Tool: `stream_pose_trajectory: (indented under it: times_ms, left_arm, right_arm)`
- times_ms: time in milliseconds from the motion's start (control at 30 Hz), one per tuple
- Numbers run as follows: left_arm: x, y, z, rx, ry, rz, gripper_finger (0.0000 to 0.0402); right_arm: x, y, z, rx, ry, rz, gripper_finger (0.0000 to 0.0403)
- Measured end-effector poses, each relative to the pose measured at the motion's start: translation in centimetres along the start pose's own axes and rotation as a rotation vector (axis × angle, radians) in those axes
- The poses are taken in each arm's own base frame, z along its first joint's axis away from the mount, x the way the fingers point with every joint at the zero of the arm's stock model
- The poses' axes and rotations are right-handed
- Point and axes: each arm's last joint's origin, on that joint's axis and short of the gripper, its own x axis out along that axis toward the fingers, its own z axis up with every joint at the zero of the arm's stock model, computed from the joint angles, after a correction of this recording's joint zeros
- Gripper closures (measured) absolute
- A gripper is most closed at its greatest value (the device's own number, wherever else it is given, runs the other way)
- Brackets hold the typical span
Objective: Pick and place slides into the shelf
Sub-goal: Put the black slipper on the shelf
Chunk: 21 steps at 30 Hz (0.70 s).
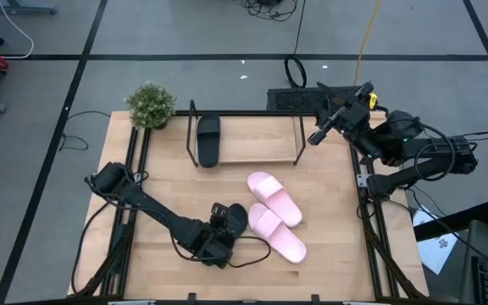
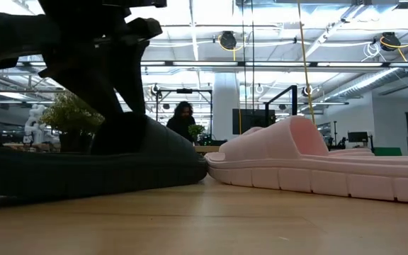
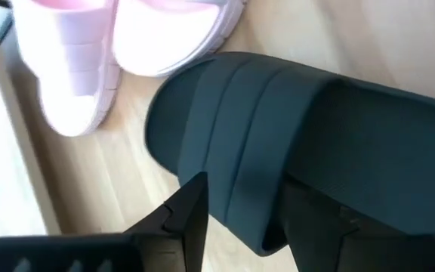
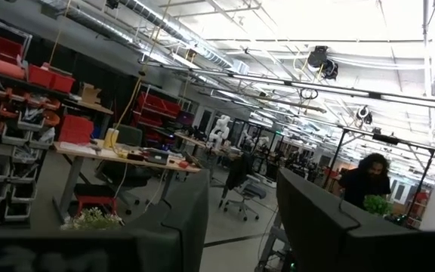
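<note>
One black slide lies on the table near its near edge, and my left gripper is down on it, part open at its strap. In the low view this slide rests flat on its sole under the dark gripper. Two pink slides lie side by side just right of it, soles down. The other black slide sits on the shelf at its left end. My right gripper hangs open above the table's far right corner, touching nothing. My left gripper does not hold the black slide yet; it is at the side edge of its ribbed strap, with room between the two fingers. The fingers come from above, slanting from the table's near left. The slide's sole lies on the table.
A small potted plant stands at the table's far left corner beside the shelf. The shelf's board is bare right of the black slide. Black frame rails run along the table's left and right sides. A person stands far behind the table.
</note>
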Motion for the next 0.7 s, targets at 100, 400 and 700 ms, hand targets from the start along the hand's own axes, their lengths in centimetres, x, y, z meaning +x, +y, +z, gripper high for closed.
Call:
stream_pose_trajectory:
  times_ms: [100, 400, 700]
  left_arm:
    - [0.0, 0.0, 0.0, -0.003, 0.0, 0.001, 0.025]
    - [1.3, -0.5, -0.9, -0.025, 0.012, -0.02, 0.025]
    - [1.5, -0.2, -1.0, -0.034, 0.007, 0.049, 0.0251]
  right_arm:
    - [0.0, 0.0, -0.1, 0.018, 0.006, 0.004, 0.0257]
    - [0.0, 0.1, -0.1, 0.019, 0.006, 0.004, 0.0257]
    - [0.0, 0.1, -0.1, 0.019, 0.006, 0.004, 0.0257]
